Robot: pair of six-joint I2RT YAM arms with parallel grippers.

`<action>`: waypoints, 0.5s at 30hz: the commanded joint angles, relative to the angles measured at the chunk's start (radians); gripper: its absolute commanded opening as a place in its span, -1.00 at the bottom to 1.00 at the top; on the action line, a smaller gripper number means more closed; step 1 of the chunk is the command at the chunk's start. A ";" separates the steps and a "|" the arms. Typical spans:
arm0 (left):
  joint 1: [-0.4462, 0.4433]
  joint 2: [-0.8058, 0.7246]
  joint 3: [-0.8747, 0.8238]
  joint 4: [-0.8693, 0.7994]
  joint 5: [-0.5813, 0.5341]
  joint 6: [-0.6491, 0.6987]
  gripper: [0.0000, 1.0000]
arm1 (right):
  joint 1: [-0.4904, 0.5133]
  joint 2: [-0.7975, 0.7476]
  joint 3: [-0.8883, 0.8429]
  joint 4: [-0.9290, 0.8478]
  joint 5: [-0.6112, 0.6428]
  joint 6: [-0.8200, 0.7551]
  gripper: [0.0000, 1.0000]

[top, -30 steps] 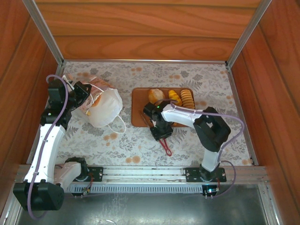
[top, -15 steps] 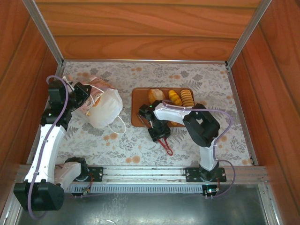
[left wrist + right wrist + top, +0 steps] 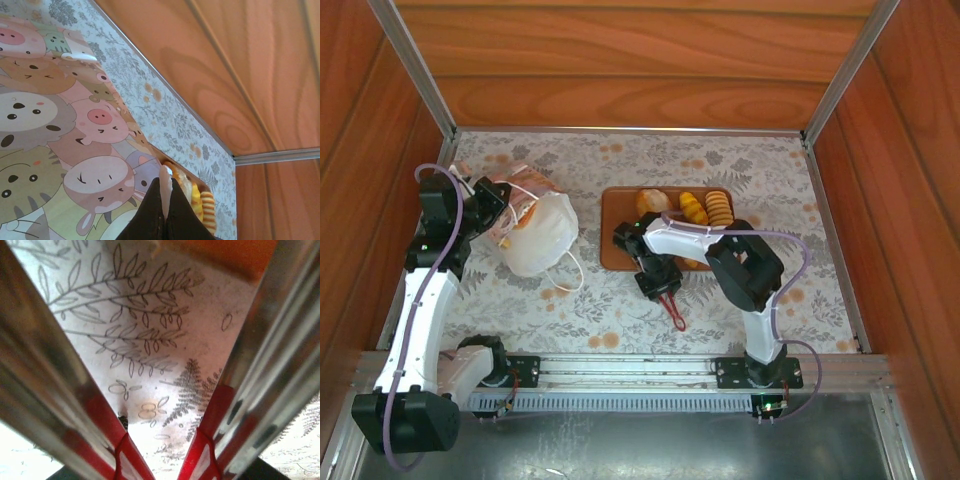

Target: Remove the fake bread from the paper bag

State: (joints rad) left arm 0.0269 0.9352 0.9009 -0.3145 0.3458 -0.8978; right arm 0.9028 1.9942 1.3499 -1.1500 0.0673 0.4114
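Right hand (image 3: pixel 663 290) further left; at least four fake breads (image 3: pixel 693 207), one tray (image 3: pixel 611 205).

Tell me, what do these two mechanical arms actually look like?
Both the left arm and right arm are built from smooth white shells joined by chunky black joint blocks. A thin lilac cable loops loosely along each. The left gripper has dark tapered fingers; the right gripper looks black too.

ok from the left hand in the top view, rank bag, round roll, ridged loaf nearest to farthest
1. bag, held by the left hand, far left
2. round roll, left end of the tray
3. ridged loaf, right end of the tray
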 commanded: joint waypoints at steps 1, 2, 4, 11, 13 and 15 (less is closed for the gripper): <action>0.011 -0.015 -0.002 0.002 0.007 0.003 -1.00 | 0.001 -0.123 0.059 -0.099 -0.014 -0.019 -0.15; 0.011 -0.013 0.000 0.004 0.007 0.003 -1.00 | 0.001 -0.155 0.075 -0.115 -0.023 -0.030 -0.15; 0.011 -0.013 0.003 0.005 0.007 0.002 -1.00 | -0.001 -0.211 0.097 -0.140 -0.026 -0.038 -0.15; 0.010 -0.010 0.010 0.005 0.016 -0.006 -1.00 | -0.013 -0.322 0.216 -0.212 -0.014 -0.062 -0.18; 0.011 -0.012 0.010 0.004 0.015 -0.007 -1.00 | -0.020 -0.354 0.250 -0.217 -0.040 -0.075 -0.19; 0.010 -0.016 0.013 0.005 0.013 -0.007 -1.00 | -0.024 -0.375 0.284 -0.224 -0.062 -0.080 -0.19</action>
State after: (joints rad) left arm 0.0273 0.9344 0.9009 -0.3145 0.3481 -0.8986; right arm 0.8894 1.6577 1.5887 -1.3212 0.0399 0.3527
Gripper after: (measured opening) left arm 0.049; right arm 0.406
